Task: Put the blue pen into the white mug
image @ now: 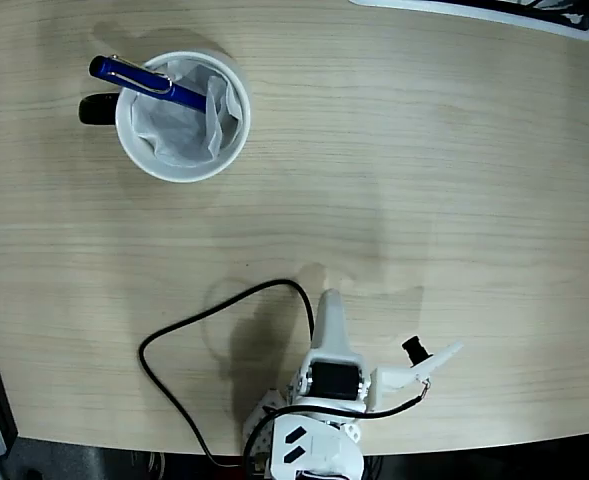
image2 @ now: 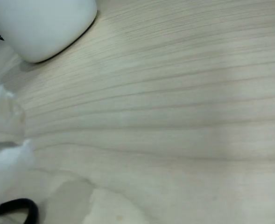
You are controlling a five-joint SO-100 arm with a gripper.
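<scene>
The fingers (image: pixel 346 300) sat at the near edge of the desk (image: pixel 424 180) in the fixed view, folded back close to the arm's white base (image: pixel 314 440). Only one white finger showed plainly there, pointing away toward the far side, with a second white piece sticking out to the right; how far apart they stood could not be told. They held nothing and touched nothing but perhaps the desk beneath them. In the wrist view a blurred pale finger (image2: pixel 4 154) filled the lower left corner, too soft to read its opening.

A black cable (image: pixel 189 330) looped on the desk just left of the fingers and ran back to the base.

Well apart from the fingers, toward the far left of the fixed view, stood the white mug (image: pixel 182 115), its black handle (image: pixel 98 108) pointing left and crumpled white paper inside. The blue pen (image: pixel 146 82) rested in the mug, tilted, its lower end down in the paper and its clip end leaning over the far-left rim. In the wrist view the mug's white wall (image2: pixel 41 25) showed at the upper left.
</scene>
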